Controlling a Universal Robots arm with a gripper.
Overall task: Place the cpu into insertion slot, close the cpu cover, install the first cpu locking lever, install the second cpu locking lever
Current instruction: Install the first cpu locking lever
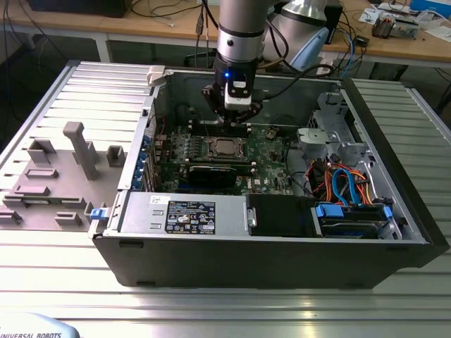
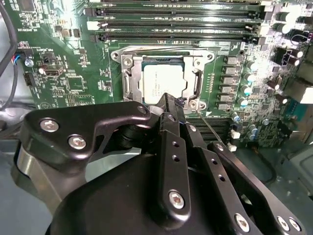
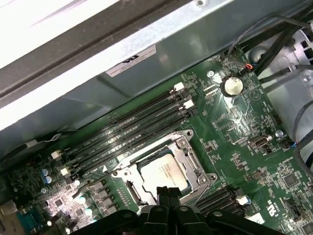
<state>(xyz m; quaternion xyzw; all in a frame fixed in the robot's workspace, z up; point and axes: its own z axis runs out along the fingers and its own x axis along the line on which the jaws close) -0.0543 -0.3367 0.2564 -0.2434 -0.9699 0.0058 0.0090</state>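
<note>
Already seated, the cpu lies flat in the insertion slot, silver-grey top facing up. It shows in both wrist views and, smaller, in the exterior view. The cpu cover is down around it, its frame lying along the chip's edges with the cut-out leaving the top bare. I cannot tell whether the locking levers are latched.

The fingers are pressed together with nothing visible between them. Their tips hover at the edge of the socket, just beside the cover's corner.

Long narrow memory slots run along one side of the socket on the green circuit board. A round coin battery sits further off.

The board lies inside an open computer case on the slatted metal bench. A black graphics card is near the socket. Blue and orange cables are at the exterior view's right, and grey fixtures stand outside the case at its left.
</note>
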